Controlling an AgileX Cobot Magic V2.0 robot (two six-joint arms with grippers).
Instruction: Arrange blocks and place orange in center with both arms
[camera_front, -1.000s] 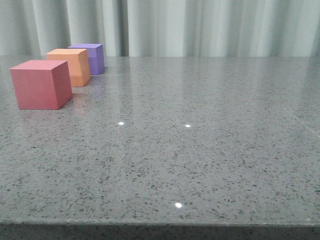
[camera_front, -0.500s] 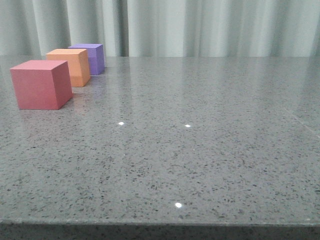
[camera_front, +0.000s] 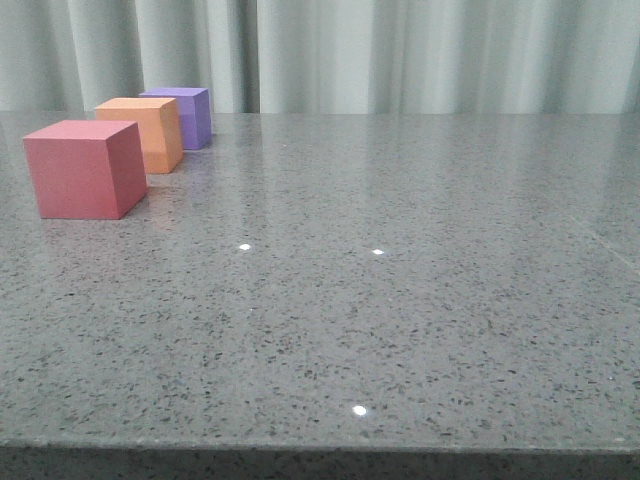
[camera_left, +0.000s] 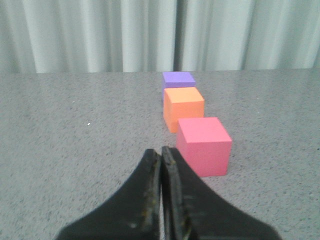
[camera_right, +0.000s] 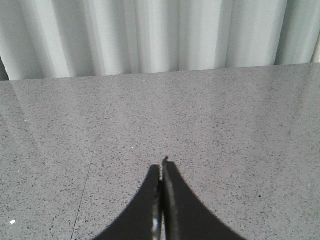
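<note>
Fingers of the left gripper (camera_left: 161, 152) and right gripper (camera_right: 162, 167) are pressed together, empty; they should be opened before the red-pink cube (camera_left: 204, 145) is approached.

Hidden and cut-off parts across the three views

In the front view we see neither arm at all, and the orange cube (camera_front: 141, 133) covers the lower left part of the purple cube (camera_front: 184, 116), while the red-pink cube (camera_front: 83, 167) hides the orange one's lower left corner. In the left wrist view the purple cube (camera_left: 178, 79) shows only its top behind the orange cube (camera_left: 183, 107); the left gripper (camera_left: 161, 152) is cut off by the picture's edge and looks soft and blurred. The right gripper (camera_right: 161, 167) is likewise cut off at the edge.
</note>
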